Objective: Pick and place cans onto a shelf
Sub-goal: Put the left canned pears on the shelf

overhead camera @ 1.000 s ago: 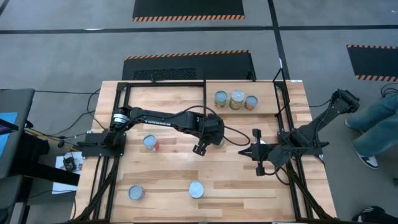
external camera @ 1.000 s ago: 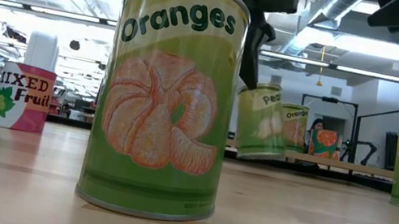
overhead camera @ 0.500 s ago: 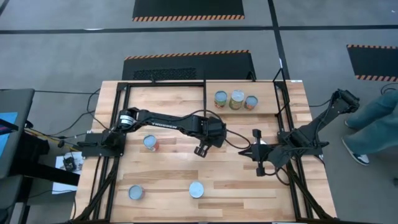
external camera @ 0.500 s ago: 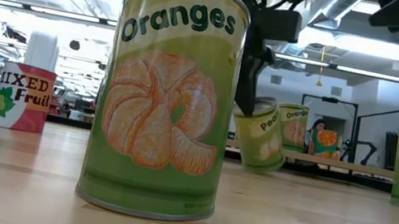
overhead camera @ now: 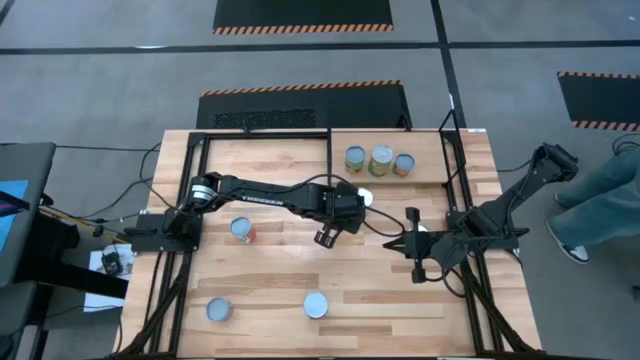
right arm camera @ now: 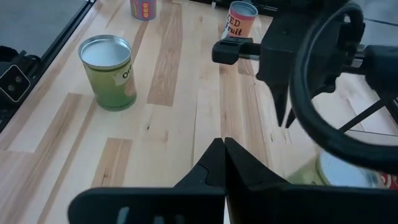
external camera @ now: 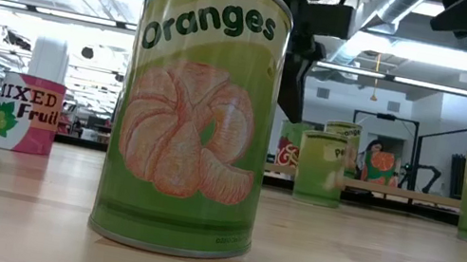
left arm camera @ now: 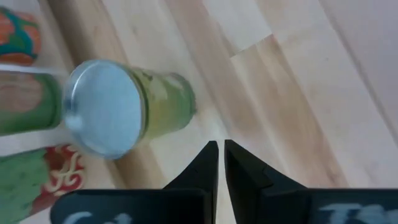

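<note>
My left gripper (overhead camera: 325, 238) hovers mid-table, its fingers (left arm camera: 221, 149) a narrow gap apart with nothing between them. Just beyond it a can (left arm camera: 106, 106) with a pale blue top and a yellow-green label stands upright on its base (external camera: 321, 166), apart from the fingers, by the near edge of the shelf (overhead camera: 270, 160). Whether it stands on the shelf or on the table, I cannot tell. Three cans (overhead camera: 381, 160) stand on the shelf's left and middle part. My right gripper (overhead camera: 400, 243) waits shut at the table's right.
Four more cans stand on the table: a mixed-fruit can (overhead camera: 241, 229) at the left, one (overhead camera: 219, 310) near the front left, an oranges can (overhead camera: 315, 304) at the front middle and a pears can at the right. Black frame bars (overhead camera: 330, 150) edge the shelf. A person's legs (overhead camera: 600, 210) show beyond the right edge.
My left gripper has sunk with the can, which hung tilted at its fingers. The can now stands upright on the wood, apart from the fingers: the gripper has let go of it.
</note>
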